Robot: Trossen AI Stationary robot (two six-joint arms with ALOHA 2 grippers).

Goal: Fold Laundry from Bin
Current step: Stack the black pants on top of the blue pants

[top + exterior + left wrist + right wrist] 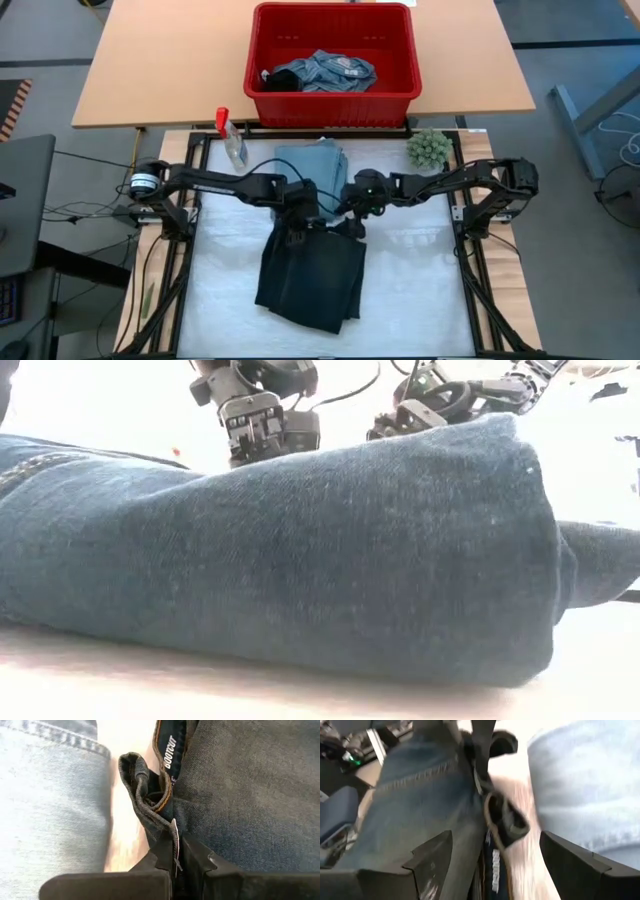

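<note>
My left gripper is clamped shut on the waistband edge of the dark jeans, which lie folded on the white work surface at table centre. My right gripper, jaws spread wide and holding nothing, hovers over the same waistband, just beside the left. A light blue garment lies behind the jeans; more laundry sits in the red bin beyond.
</note>
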